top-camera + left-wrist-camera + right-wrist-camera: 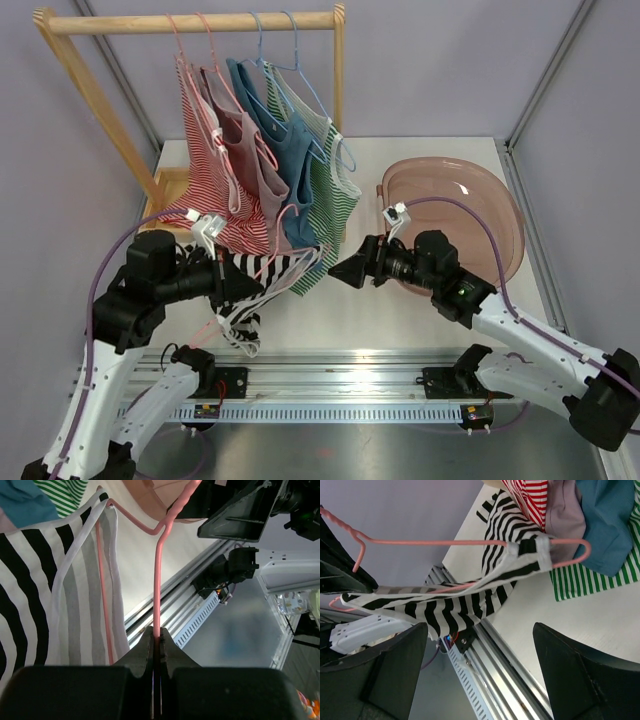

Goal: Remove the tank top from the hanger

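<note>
A black-and-white striped tank top [278,270] hangs on a pink wire hanger [158,580] that lies nearly level over the table's front. My left gripper [156,632] is shut on the hanger's wire near its hook; from above it [236,280] sits at the garment's left end. The top's white-edged straps [530,555] still loop over the hanger's shoulder [582,552]. My right gripper [338,272] stands open just right of the other end, facing it. In the right wrist view its fingers [395,670] are wide apart with nothing between them, the tank top [470,600] ahead of them.
A wooden rack [190,20] at the back left carries several more tank tops on hangers, red-striped, mauve, blue and green-striped [335,200], hanging down close to the held one. A pink basin [500,210] sits at the right. An aluminium rail [340,365] runs along the near edge.
</note>
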Available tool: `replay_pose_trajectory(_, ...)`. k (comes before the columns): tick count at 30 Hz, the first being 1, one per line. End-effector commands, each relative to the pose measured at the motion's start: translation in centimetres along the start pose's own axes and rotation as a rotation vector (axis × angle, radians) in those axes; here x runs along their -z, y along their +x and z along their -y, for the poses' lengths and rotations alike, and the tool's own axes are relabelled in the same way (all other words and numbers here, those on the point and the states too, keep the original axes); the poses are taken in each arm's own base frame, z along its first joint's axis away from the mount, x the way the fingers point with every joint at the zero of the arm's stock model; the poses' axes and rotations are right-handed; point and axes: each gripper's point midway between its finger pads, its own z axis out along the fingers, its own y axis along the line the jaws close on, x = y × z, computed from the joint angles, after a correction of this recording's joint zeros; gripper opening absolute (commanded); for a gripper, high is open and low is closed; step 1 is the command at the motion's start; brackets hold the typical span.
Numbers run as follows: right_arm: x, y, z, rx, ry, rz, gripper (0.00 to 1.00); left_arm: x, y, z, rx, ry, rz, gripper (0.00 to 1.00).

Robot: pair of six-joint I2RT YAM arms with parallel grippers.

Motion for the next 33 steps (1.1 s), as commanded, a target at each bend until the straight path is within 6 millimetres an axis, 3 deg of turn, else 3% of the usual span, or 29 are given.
replay_pose_trajectory(1, -1.8, -4.0, -0.2, 0.046, 0.068, 0.216, 0.94, -0.6, -2.2, 3.2, -0.053, 0.188, 0.051, 0.0)
replay_pose_trajectory(7, -4.6, -3.6, 0.1, 0.113, 0.115, 0.189, 0.84, 0.1, -3.1, 6.1, -0.076, 0.312, 0.086, 0.0)
replay_pose_trajectory(12, -4.9, -4.2, 0.8, 0.143, 0.156, 0.218, 0.79, -0.2, -2.7, 5.5, -0.06, 0.286, 0.07, 0.0)
replay_pose_trajectory(16, -4.9, -4.6, 0.2, 0.156, 0.142, 0.224, 0.78, -0.8, -2.3, 4.6, -0.041, 0.264, 0.056, 0.0)
replay_pose_trajectory(20, -4.5, -4.7, -0.1, 0.159, 0.13, 0.23, 0.83, -1.5, -2.2, 3.7, -0.024, 0.233, 0.055, 0.0)
replay_pose_trajectory(21, -4.5, -4.6, 0.0, 0.159, 0.13, 0.228, 0.88, -1.7, -2.2, 3.5, -0.019, 0.23, 0.051, 0.0)
replay_pose_trajectory(24, -4.4, -4.8, 0.8, 0.153, 0.169, 0.248, 0.88, -1.8, -2.1, 3.7, -0.014, 0.245, 0.046, 0.0)
replay_pose_trajectory(27, -4.5, -5.3, 2.2, 0.151, 0.246, 0.265, 0.77, -1.8, -2.2, 4.0, -0.019, 0.258, 0.049, 0.0)
replay_pose_trajectory(31, -4.5, -5.6, 2.9, 0.167, 0.296, 0.265, 0.43, -1.6, -2.4, 4.1, -0.025, 0.253, 0.053, 0.0)
replay_pose_trajectory(33, -4.4, -5.5, 3.0, 0.176, 0.301, 0.261, 0.36, -1.7, -2.3, 3.8, -0.023, 0.234, 0.051, 0.0)
